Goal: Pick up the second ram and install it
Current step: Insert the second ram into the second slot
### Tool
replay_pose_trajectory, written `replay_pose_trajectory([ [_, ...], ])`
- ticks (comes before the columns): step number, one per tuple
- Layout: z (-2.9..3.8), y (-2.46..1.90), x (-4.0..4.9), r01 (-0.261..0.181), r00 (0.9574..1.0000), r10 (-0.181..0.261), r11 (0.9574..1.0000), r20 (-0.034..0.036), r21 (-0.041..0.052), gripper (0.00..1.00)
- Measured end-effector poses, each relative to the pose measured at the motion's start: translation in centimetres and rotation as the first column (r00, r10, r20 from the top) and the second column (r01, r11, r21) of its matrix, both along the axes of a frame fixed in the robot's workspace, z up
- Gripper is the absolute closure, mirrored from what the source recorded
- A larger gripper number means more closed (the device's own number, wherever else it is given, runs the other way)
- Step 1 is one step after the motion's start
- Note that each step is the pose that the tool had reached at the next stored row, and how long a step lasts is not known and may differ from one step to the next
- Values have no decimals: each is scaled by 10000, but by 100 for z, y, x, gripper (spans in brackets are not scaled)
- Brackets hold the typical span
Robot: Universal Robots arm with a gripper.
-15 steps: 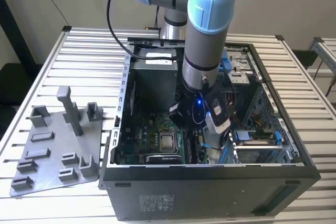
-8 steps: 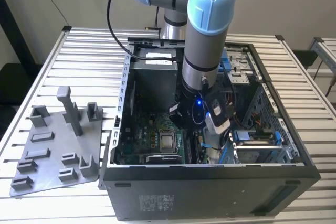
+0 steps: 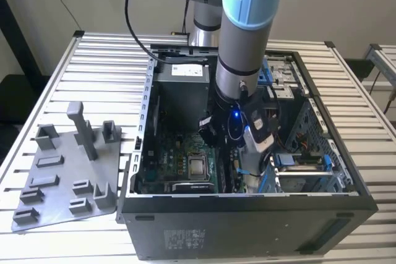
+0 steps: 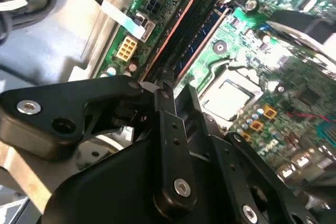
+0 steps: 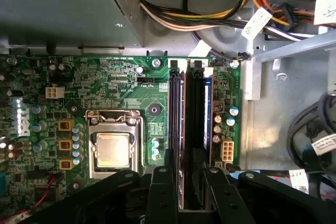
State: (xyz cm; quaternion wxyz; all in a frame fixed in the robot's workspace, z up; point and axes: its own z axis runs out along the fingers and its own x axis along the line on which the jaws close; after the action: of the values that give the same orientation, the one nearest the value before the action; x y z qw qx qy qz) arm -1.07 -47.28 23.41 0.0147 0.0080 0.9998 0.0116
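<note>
Black pincer (image 5: 184,182), narrowly parted, straddles the memory slots (image 5: 188,114) between processor socket (image 5: 113,148) and white connector (image 5: 227,152).

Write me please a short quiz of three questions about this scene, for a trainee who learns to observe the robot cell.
1. True or false: the computer case is closed on its upper side.
2. In the first wrist view, the gripper is lined up with which part?
A. the processor socket
B. the memory slots
C. the coloured cable bundle
3. In the exterior view, on which side of the case does the gray holder tray lie?

Key:
1. False; it is open and the arm reaches inside.
2. B.
3. The exterior view's left.
</note>
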Motion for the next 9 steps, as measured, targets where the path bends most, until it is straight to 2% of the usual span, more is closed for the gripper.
replay_pose_trajectory([
  [3, 121, 0, 0, 1, 10000, -1, 10000, 0, -1, 72],
  [6, 123, 1, 0, 0, 10000, 0, 10000, 1, 4, 74],
  [7, 123, 0, 0, 0, 10000, 0, 10000, 0, 2, 80],
  [8, 124, 0, 0, 0, 10000, 0, 10000, 0, 2, 80],
  [9, 124, 0, 0, 0, 10000, 0, 10000, 0, 2, 87],
])
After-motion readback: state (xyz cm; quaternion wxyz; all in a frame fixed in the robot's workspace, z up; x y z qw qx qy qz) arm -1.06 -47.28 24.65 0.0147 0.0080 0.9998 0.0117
